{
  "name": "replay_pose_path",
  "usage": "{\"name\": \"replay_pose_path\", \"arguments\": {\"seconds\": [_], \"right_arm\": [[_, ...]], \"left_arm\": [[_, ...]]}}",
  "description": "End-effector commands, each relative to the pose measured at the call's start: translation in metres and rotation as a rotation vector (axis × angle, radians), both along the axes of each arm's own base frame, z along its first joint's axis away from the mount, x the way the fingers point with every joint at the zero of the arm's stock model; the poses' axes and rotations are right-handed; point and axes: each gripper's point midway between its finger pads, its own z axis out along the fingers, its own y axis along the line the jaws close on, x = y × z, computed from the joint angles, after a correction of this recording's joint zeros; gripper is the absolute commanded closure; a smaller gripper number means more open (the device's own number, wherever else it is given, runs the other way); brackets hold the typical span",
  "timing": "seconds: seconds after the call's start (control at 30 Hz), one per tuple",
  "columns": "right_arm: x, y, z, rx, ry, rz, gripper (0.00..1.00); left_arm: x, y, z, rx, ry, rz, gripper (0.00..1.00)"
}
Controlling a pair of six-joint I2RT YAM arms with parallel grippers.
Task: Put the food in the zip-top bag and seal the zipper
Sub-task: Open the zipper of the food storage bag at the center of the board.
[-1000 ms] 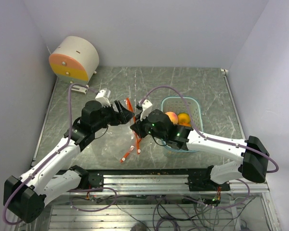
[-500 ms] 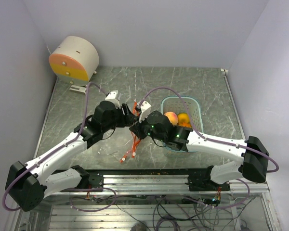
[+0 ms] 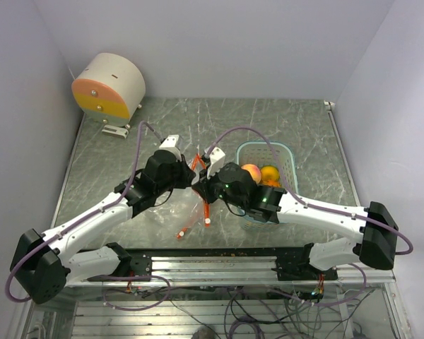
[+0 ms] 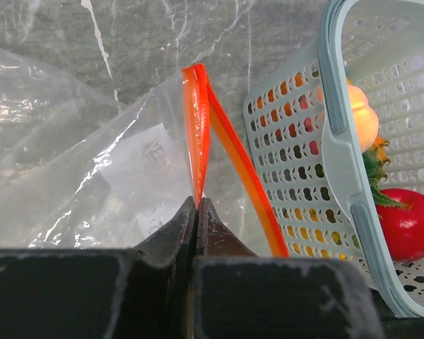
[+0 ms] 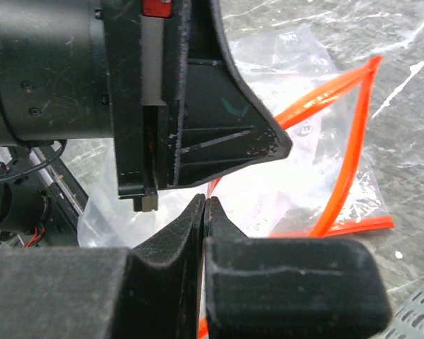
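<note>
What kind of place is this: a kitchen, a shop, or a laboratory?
Probably a robotics test bench, not a home: the left arm and right arm are bolted to a metal rail, bare white walls enclose the table, loose cables lie below.

Grey marbled table point(image 3: 304, 120) bears teal basket point(image 3: 266, 145) and round drum point(image 3: 109, 86).

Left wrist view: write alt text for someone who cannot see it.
The left gripper, shut, pinches the orange zipper strip of a clear zip-top bag over a marble table. To the right stands a pale teal basket holding a red toy fruit and a peach-coloured toy.
</note>
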Motion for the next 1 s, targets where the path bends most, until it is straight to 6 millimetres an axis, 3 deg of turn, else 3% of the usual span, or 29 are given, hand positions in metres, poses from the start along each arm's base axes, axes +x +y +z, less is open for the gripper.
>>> {"name": "replay_pose_path", "arguments": {"seconds": [0.0, 0.03, 0.17, 0.3, 0.33, 0.5, 0.77, 0.87, 0.97], "right_arm": [[0.005, -0.012, 0.034, 0.043, -0.053, -0.058, 1.00], [0.006, -0.017, 0.037, 0.046, -0.057, -0.081, 0.98], [0.009, -0.038, 0.054, 0.073, -0.072, -0.152, 0.55], [0.011, -0.051, 0.056, 0.059, -0.064, -0.205, 0.28], [0.013, -0.050, 0.064, 0.067, -0.064, -0.216, 0.26], [0.012, -0.033, 0.055, 0.037, -0.029, -0.175, 0.25], [0.022, -0.011, 0.032, -0.004, -0.001, -0.177, 0.27], [0.028, -0.007, 0.020, -0.034, 0.009, -0.204, 0.32], [0.042, -0.018, 0.008, -0.086, 0.005, -0.312, 0.51]], "left_arm": [[0.008, 0.015, 0.016, 0.028, -0.071, 0.066, 0.93], [0.007, 0.020, 0.019, 0.035, -0.080, 0.080, 0.93], [0.002, 0.031, 0.033, 0.026, -0.116, 0.102, 0.93], [-0.007, 0.035, 0.050, -0.020, -0.161, 0.086, 0.93], [-0.009, 0.034, 0.054, -0.032, -0.172, 0.077, 0.93], [-0.020, 0.030, 0.077, -0.121, -0.243, 0.022, 0.93], [-0.032, 0.016, 0.093, -0.195, -0.262, -0.065, 0.93], [-0.038, 0.014, 0.104, -0.227, -0.279, -0.098, 0.93], [-0.045, 0.019, 0.113, -0.213, -0.283, -0.107, 0.93]]}}
